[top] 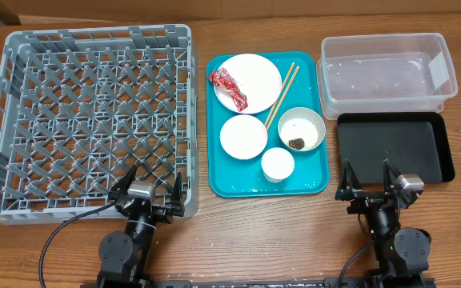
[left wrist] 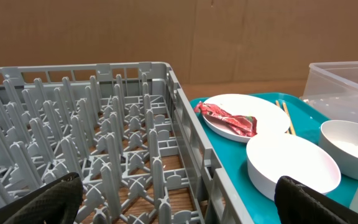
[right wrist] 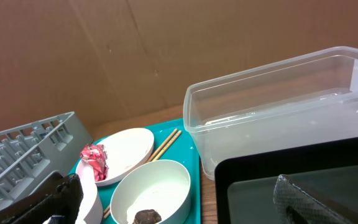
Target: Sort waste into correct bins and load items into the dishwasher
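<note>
The red wrapper [top: 228, 88] lies on a white plate [top: 250, 78] on the teal tray [top: 314, 178]. Chopsticks [top: 282, 94] lie beside the plate. A white bowl [top: 243, 137], a bowl with dark food scraps [top: 301, 130] and a small white cup [top: 278, 164] also stand on the tray. The grey dish rack [top: 86, 112] is at left. The clear tub [top: 386, 70] and black tray [top: 390, 146] are at right. No tissue shows. My left gripper [top: 149, 190] is open over the rack's near right corner. My right gripper [top: 370, 186] is open at the black tray's near edge.
A brown cardboard wall stands behind the table in both wrist views. The wrapper [left wrist: 226, 118], plate [left wrist: 253, 115] and rack [left wrist: 104, 137] show in the left wrist view. The tub [right wrist: 278, 106] and scraps bowl [right wrist: 151, 190] show in the right wrist view.
</note>
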